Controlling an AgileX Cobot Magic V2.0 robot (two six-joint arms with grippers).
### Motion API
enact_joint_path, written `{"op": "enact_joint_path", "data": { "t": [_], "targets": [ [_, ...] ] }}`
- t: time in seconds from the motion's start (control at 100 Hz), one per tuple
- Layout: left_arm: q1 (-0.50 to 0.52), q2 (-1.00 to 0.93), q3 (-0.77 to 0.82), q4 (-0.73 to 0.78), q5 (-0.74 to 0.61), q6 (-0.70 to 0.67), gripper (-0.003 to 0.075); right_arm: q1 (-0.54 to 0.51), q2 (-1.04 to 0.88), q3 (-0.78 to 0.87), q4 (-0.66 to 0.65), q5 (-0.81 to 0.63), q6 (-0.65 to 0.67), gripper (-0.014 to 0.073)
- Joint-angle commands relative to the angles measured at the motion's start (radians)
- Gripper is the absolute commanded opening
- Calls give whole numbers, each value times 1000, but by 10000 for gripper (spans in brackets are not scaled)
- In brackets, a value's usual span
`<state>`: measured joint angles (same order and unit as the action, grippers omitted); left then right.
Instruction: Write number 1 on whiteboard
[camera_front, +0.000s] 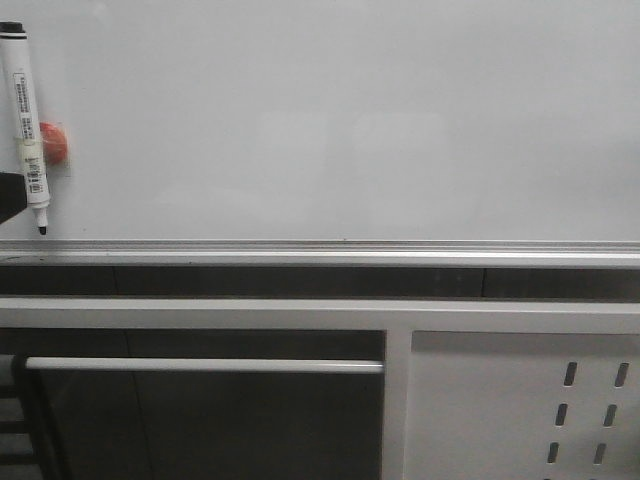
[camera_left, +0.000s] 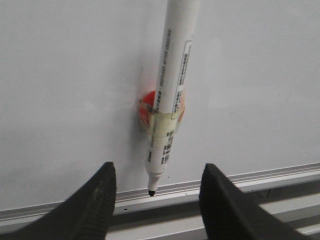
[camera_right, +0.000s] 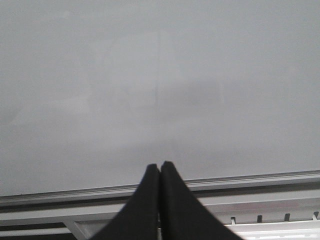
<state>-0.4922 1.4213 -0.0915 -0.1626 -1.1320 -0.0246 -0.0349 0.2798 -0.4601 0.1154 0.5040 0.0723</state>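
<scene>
Item: large glossy white flat whiteboard (camera_front: 330, 120) with silver aluminium bottom rail (camera_front: 330, 248). Count: one. Surface blank; the number 1 is not yet on it.

Item: white cylindrical marker pen (camera_left: 170, 95), black tip uncapped and pointing down. Count: one. It hangs against the board on a small round red-orange holder (camera_left: 145, 111), probably a magnet, taped to the barrel. Position: straight ahead of the left gripper (camera_left: 157, 190), between its spread fingers, tip just above the rail.

Item: left gripper, black, jaws about half open, holding nothing. Count: one.

Item: right gripper (camera_right: 160, 172), black, fingers pressed together, empty, facing bare board well apart from the marker. Count: one.

Item: white perforated metal panel (camera_front: 590, 410), below the rail. Count: one.

Hazards, as judged:
- Closing off-centre could push the marker sideways and slide the holder along the board.
- Pulling away with a weak grip could drop the marker onto the rail.
- The exposed tip could leave a stray mark on contact.
</scene>
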Motion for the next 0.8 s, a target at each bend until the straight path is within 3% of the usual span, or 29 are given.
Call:
{"op": "enact_joint_path", "data": {
  "t": [0.0, 0.79],
  "targets": [
    [-7, 12, -31, 14, -194, -10, 349, 1, 17, -32, 0, -77, -7, -79],
    [-7, 134, -143, -8, -231, -10, 336, 1, 17, -32, 0, -77, -7, -79]
  ]
}}
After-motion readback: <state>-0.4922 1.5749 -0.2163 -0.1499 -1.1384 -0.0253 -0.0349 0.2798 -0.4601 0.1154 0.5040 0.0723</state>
